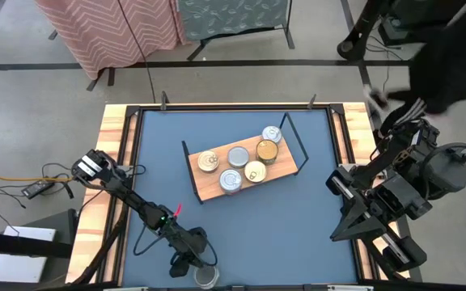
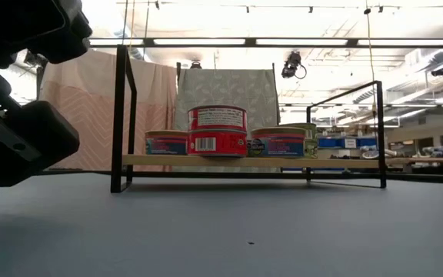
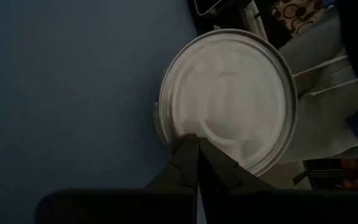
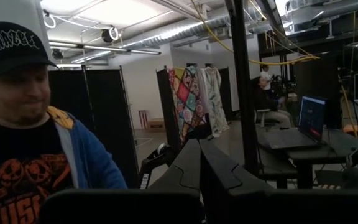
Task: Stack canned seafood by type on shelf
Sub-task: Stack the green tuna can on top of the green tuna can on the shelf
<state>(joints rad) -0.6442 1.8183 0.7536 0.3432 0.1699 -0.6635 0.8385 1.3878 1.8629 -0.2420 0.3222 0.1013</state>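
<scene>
A silver-lidded tin [image 1: 206, 277] of canned seafood stands alone on the blue table by its near edge; its lid [image 3: 229, 99] fills the left wrist view. My left gripper [image 3: 192, 144] [image 1: 192, 257] is shut, slanting down over the tin's rim. The shelf [image 1: 209, 191], a light-wood board with black wire ends, stands mid-table and carries several tins with silver [image 1: 239, 156] and gold [image 1: 267, 150] lids. In the low view one red-labelled tin sits on another [image 2: 217, 131], between blue-labelled ones [image 2: 166, 143]. My right gripper [image 4: 199, 149] is shut on nothing and raised at the table's right side. My left gripper's shut fingertips [image 3: 188, 142] lie over the lone tin's lid just inside its rim [image 3: 178, 134], coming from above at a slant. Whether they touch the lid I cannot tell. The tin stands tipped on the table.
Open blue surface [image 1: 281, 226] lies between the shelf and the near edge. A wooden rim [image 1: 112, 153] bounds the table. My left arm's dark bulk [image 2: 18, 138] fills the low view's left. A person [image 4: 23, 143] stands beyond the table in the right wrist view.
</scene>
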